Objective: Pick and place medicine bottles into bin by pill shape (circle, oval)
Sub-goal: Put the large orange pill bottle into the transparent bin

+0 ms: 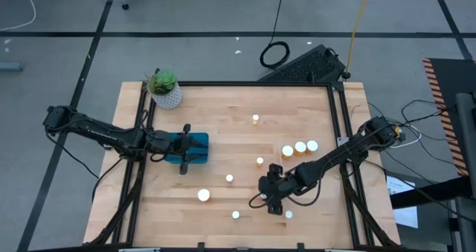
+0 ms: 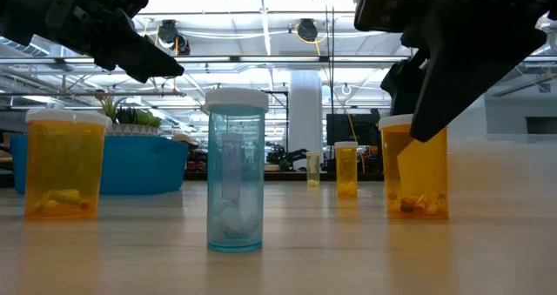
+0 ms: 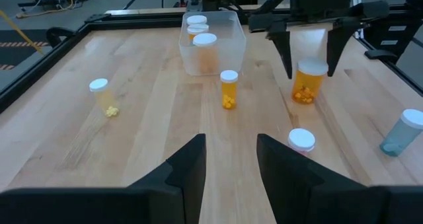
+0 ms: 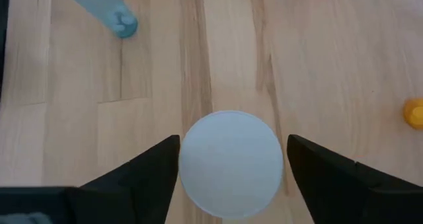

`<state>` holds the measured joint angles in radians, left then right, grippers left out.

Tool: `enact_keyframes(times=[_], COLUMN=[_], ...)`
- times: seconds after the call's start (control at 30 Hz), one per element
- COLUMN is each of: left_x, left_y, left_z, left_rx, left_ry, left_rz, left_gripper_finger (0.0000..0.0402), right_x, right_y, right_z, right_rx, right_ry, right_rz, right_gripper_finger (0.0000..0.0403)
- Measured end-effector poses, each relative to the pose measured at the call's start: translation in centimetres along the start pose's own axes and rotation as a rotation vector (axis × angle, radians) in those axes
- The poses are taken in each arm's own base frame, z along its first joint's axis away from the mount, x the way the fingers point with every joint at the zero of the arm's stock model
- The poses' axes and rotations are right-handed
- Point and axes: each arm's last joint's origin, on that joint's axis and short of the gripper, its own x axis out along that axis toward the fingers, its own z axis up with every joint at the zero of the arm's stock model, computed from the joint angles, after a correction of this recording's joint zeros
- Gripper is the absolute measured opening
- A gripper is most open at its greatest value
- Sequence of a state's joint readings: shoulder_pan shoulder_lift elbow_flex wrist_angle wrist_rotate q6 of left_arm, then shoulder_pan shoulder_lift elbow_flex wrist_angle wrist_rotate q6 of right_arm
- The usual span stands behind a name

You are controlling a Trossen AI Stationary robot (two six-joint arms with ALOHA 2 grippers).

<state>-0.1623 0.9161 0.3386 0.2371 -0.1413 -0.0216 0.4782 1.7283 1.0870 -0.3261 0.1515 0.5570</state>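
Near the front right of the wooden surface (image 1: 223, 155), the right claw (image 4: 231, 159) hangs straight above an amber bottle (image 3: 308, 82), its fingers spread wide to either side of the white cap and not touching it. The left claw (image 3: 230, 159) sits over the blue bin (image 1: 195, 148) on the surface's left side, fingers apart and holding nothing. A clear bin (image 3: 213, 41) on the right side holds three capped bottles. Other amber bottles stand loose across the middle and front of the surface, well apart from each other. A blue-tinted bottle (image 2: 235, 170) stands at the front; it seems to hold pale pills, though their shape is hard to tell. A potted plant (image 1: 164, 88) stands at the far left corner.
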Motion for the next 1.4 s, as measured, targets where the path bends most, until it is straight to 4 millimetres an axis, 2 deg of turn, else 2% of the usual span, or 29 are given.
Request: enact_keyframes(times=[0.37, 0.63, 0.8, 0.97, 1.13, 1.4], left_x=[0.0, 0.0, 0.0, 0.0, 0.0, 0.0], left_y=[0.0, 0.0, 0.0, 0.0, 0.0, -0.1], left_z=[0.0, 0.0, 0.0, 0.0, 0.0, 0.0], left_rx=[0.010, 0.010, 0.010, 0.010, -0.007, -0.018], left_ry=[0.000, 0.000, 0.000, -0.001, -0.001, -0.001], left_rz=[0.000, 0.000, 0.000, 0.000, 0.000, -0.003], left_gripper_finger=[0.0138, 0.0138, 0.0138, 0.0138, 0.0138, 0.0138], right_x=[0.0, -0.2, -1.0, -3.1, -6.3, -11.5], right_y=[0.0, 0.0, 0.0, -0.1, -0.7, -2.7], right_z=[0.0, 0.1, 0.2, 0.7, 0.8, -0.6], right_rx=[-0.020, -0.026, -0.022, -0.013, 0.013, 0.073], right_ry=[0.000, -0.006, -0.016, -0.053, -0.080, -0.055], right_rz=[0.000, 0.004, 0.014, 0.035, 0.042, -0.052], right_gripper_finger=[0.0208, 0.0208, 0.0209, 0.0209, 0.0209, 0.0209])
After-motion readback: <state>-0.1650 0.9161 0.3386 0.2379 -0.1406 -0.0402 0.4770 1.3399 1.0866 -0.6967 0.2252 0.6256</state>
